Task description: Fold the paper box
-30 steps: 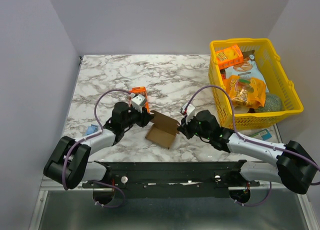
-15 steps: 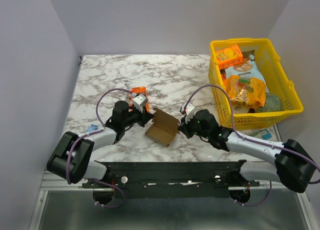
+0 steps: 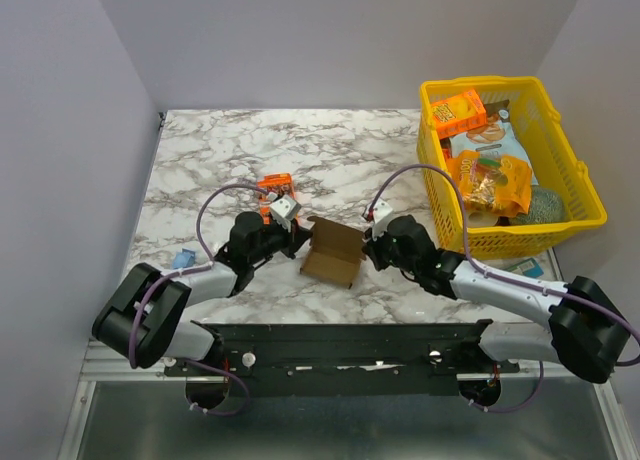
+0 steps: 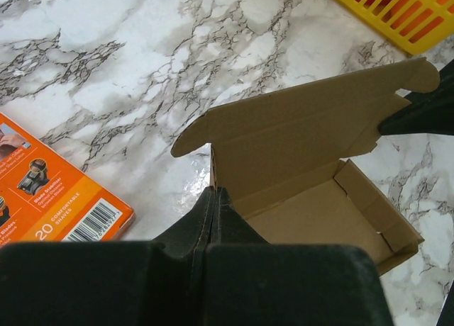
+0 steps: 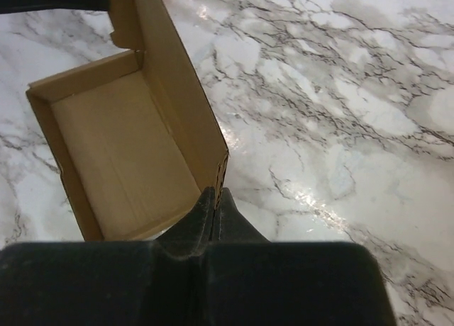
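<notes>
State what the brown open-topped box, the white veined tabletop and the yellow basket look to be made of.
The brown open-topped box: thin cardboard, matte, unprinted; crisp fold lines and cut tabs show. The white veined tabletop: marble-look, glossy with glare; stone or laminate, cannot tell. The yellow basket: probably moulded plastic; uniform bright colour, slotted walls.

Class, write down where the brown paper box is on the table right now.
In the top view, the paper box sits front-centre on the marble table, between the left gripper and right gripper that pinch its sides, left of the yellow basket.
</notes>
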`<state>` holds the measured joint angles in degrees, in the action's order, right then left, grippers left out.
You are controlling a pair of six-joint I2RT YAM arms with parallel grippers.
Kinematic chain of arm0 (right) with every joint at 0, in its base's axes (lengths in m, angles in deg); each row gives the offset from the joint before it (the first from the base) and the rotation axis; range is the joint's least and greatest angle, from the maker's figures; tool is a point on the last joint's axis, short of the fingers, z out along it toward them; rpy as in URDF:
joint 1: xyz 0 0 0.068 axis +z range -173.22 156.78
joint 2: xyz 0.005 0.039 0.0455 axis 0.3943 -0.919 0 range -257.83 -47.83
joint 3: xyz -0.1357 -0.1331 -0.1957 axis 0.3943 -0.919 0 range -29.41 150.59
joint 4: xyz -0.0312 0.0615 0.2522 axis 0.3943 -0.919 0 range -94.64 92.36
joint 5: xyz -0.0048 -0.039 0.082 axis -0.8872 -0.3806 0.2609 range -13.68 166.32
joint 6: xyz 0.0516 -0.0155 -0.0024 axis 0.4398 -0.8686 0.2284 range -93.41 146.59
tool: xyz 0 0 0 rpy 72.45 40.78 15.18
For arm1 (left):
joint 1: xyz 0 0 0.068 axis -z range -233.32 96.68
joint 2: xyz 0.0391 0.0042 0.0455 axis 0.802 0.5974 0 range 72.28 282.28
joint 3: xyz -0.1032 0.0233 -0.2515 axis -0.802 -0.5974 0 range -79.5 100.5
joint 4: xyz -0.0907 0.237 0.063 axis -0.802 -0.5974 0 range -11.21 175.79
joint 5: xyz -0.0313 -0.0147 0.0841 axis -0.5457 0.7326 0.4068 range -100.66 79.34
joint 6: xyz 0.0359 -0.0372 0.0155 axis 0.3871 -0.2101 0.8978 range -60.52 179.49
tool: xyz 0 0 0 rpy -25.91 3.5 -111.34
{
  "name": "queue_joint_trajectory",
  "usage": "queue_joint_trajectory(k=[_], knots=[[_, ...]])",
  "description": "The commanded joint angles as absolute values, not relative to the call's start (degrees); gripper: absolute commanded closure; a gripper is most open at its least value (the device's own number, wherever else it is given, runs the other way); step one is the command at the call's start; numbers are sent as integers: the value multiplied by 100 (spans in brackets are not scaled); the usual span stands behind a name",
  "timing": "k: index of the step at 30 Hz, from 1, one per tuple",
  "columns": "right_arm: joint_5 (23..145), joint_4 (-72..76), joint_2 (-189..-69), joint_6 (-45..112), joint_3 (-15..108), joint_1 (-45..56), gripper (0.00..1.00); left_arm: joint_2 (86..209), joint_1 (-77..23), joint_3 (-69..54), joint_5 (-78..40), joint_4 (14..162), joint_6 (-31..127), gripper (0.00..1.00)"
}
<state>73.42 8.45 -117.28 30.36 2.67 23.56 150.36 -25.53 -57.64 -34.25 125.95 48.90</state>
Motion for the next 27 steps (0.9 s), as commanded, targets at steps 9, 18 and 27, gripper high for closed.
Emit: queue_joint_trajectory(k=[9,18,27], knots=[[5409,1168,-11972,3774,795,2907,99,14909,-1667,-6061,-2473,13526,4578,100],[4486,1387,-12341,4416,944,3250,99,15287,-1034,-5991,-1524,14098,4244,100],[3862,1703,-12482,5023,830,3522,99,15393,-630,-6078,-759,14581,4191,100]])
